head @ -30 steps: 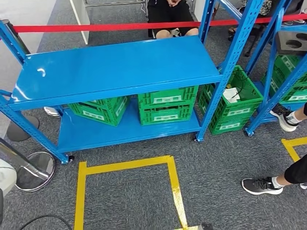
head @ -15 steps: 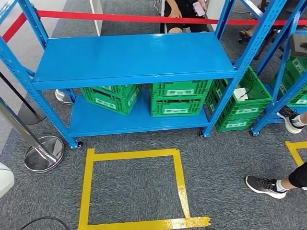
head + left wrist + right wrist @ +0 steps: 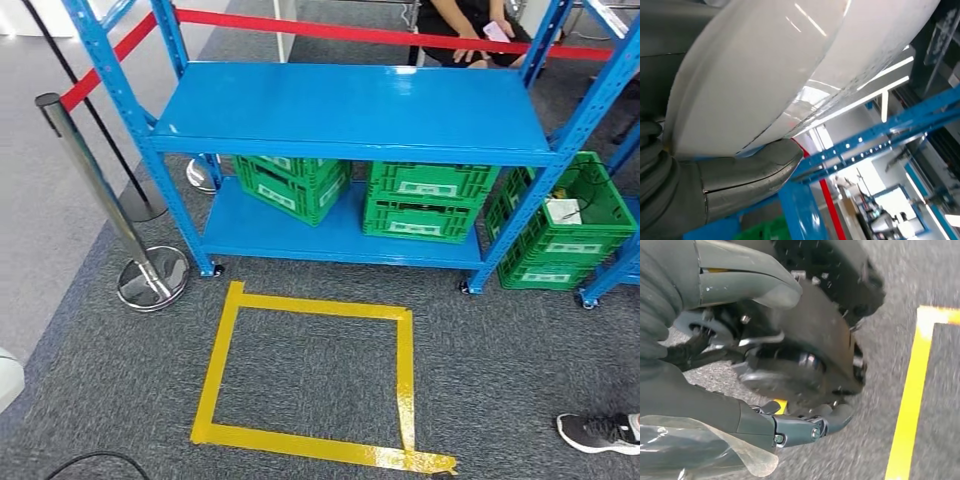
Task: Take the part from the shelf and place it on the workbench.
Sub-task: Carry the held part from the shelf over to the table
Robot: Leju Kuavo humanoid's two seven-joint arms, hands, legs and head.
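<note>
The blue steel shelf (image 3: pixel 355 105) stands ahead in the head view, its upper board a plain blue surface. Two stacks of green crates (image 3: pixel 290 185) (image 3: pixel 426 200) sit on its lower board. No part that I can name is visible on it. In the right wrist view my right hand (image 3: pixel 685 395) hangs low over the grey carpet, its thumb (image 3: pixel 753 285) and fingers closed around a black part. In the left wrist view my left hand (image 3: pixel 734 175) shows a grey thumb against blue shelf posts, with its other fingers hidden.
A yellow tape square (image 3: pixel 226 360) marks the carpet in front of the shelf. A steel stanchion (image 3: pixel 106 190) with a red belt (image 3: pixel 340 32) stands at the left. A third stack of green crates (image 3: pixel 562 225) sits at the right. A person's shoe (image 3: pixel 600 432) is at bottom right, and another person (image 3: pixel 468 20) sits behind the shelf.
The camera has swung left, so the whole scene has slid right: the stanchion has come further into view and the right-hand racks have mostly left the picture.
</note>
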